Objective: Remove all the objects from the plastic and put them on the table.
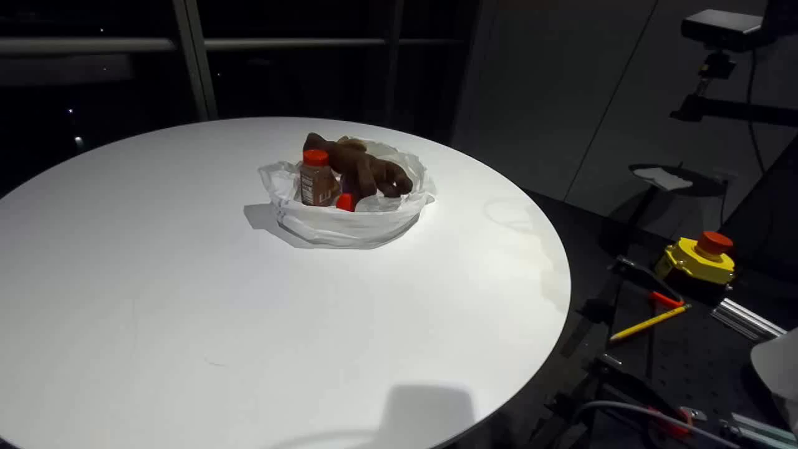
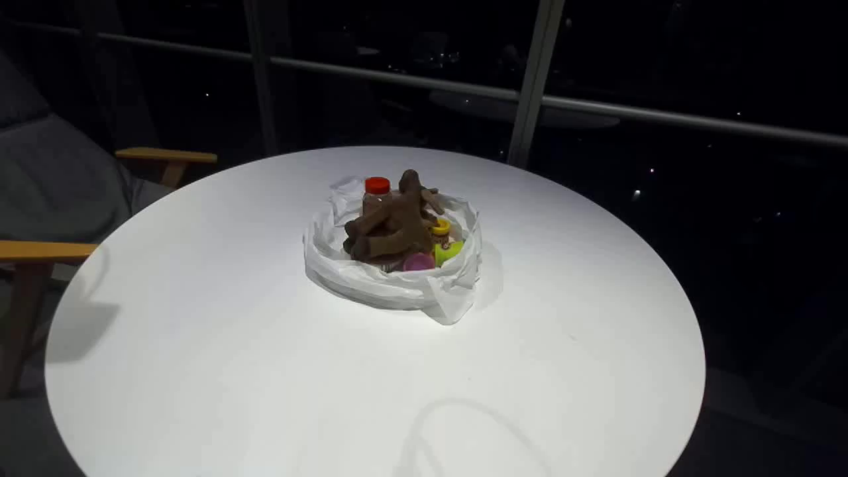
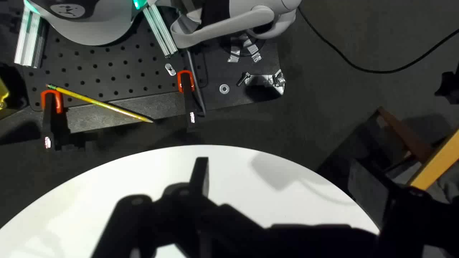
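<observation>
White, crinkled plastic (image 1: pixel 352 228) rings a branching brown plush toy (image 2: pixel 405 222), while the pincer (image 3: pixel 283 175) gapes wide.

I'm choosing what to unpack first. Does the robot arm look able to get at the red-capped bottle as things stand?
Probably yes, reach permitting: the bottle stands in the bag with nothing over its cap, and the pincer is open. The plush toy close beside may crowd one side.

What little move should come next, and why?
Probably swing the open, empty gripper toward the brown plush toy: it looks largest of the things in the plastic bag and, in an exterior view, partly hides the red-capped bottle, while the wrist view shows no bag.
</observation>
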{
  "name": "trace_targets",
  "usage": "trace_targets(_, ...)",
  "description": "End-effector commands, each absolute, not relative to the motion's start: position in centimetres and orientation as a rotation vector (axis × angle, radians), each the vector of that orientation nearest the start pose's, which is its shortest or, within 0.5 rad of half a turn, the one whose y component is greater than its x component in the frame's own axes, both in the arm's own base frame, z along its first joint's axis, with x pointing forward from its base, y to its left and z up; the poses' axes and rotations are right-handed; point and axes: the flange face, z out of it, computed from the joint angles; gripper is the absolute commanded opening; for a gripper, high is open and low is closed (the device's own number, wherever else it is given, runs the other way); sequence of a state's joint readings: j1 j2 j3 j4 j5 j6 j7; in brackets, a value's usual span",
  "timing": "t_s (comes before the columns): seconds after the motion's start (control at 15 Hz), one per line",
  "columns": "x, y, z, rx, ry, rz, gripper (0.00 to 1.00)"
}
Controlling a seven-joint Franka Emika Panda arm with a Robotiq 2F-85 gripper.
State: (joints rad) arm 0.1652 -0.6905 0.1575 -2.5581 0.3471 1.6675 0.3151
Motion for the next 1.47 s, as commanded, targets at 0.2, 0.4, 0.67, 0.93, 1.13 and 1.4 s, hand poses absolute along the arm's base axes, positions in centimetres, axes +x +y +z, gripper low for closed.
trace_targets(0.2, 29.6, 13.7, 47.9, -2.940, 0.155, 0.369, 1.00)
trace_targets(0.4, 29.6, 13.7, 47.9, -2.940, 0.155, 0.368, 1.00)
trace_targets(0.67, 32.1, 14.0, 47.4, -2.961, 0.159, 0.379, 1.00)
trace_targets(0.93, 37.9, 15.1, 46.1, -2.966, 0.231, 0.192, 1.00)
trace_targets(1.13, 43.4, 15.8, 44.4, -2.949, 0.267, 0.015, 1.00)
trace_targets(1.4, 50.3, 15.1, 41.5, -2.961, 0.334, -0.203, 1.00)
